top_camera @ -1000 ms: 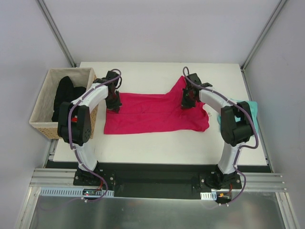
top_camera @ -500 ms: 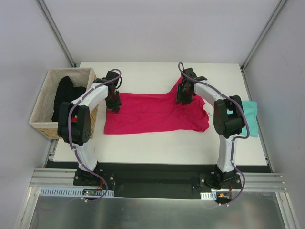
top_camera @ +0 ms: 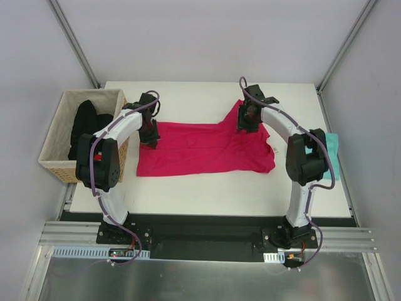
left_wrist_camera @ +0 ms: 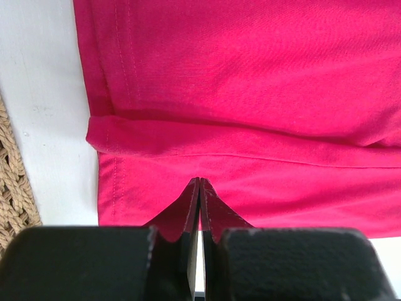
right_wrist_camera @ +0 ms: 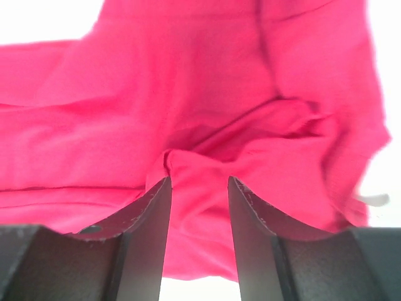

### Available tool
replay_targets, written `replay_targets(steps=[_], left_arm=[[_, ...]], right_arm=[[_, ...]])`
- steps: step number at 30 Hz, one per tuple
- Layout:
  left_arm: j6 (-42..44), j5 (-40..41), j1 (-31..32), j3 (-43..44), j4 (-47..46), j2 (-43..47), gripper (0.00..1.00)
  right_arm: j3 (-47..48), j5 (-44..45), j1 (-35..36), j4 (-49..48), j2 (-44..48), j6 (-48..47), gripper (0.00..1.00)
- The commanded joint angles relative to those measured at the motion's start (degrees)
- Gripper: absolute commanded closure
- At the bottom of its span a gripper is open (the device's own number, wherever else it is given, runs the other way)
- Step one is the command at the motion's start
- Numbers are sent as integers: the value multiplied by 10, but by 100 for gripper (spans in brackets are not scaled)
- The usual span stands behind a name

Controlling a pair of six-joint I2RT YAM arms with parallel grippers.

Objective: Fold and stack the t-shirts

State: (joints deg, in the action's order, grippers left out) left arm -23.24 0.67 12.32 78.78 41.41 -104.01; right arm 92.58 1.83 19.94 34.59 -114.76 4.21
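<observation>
The magenta t-shirt (top_camera: 200,149) is seen spread flat across the middle of the bench (top_camera: 188,188), its length running left to right. The left gripper (left_wrist_camera: 199,182) is pressed shut, tips hovering above the shirt near its left end; whether cloth is pinched cannot be told. The right gripper (right_wrist_camera: 199,182) is held partly apart over a raised fold at the shirt's far right corner, with nothing clamped. The teal t-shirt (top_camera: 333,150) is draped over the bench's right edge, half hidden by the right arm.
</observation>
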Motion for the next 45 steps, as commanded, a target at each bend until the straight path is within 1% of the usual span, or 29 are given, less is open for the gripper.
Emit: replay_targets(steps=[1,5,6,10,17,23,29,31,35,37,40,41,43,45], left_arm=[[4,11,1,8,16,27,100],[1,7,1,-6,15,33,100],[0,5,1,-8,16,35,100],[-3,2,3,-24,14,44,100],[-16,-1,10,-71,10,64,100],[-29,17,13,-123,4,87,99],[-36,29,13,-154,1,108,97],[-37,27,13,-158,-1,108,97],[-36,22,13,-157,-5,92,100],[-37,21,13,-152,-7,86,100],[-35,19,13,-134,-9,80,100],[-34,21,13,-130,-10,76,100],[-32,22,13,-117,-9,72,100],[-28,21,13,-109,-10,60,100]], right_arm=[[-18,61,-3,-3,113,-7,56],[-99,81,0,-29,174,20,60],[-113,82,0,-34,182,26,63],[-198,70,3,-40,216,55,64],[-296,50,5,-70,266,117,64],[-337,68,4,-80,307,128,64],[-365,97,1,-74,349,144,63],[-369,92,-6,-73,348,150,63],[-351,76,-8,-70,301,149,64],[-337,58,-9,-68,278,144,67],[-314,42,-8,-73,247,135,78],[-304,42,-9,-76,241,132,87],[-289,37,-10,-77,221,124,98],[-270,28,-12,-77,207,121,99]])
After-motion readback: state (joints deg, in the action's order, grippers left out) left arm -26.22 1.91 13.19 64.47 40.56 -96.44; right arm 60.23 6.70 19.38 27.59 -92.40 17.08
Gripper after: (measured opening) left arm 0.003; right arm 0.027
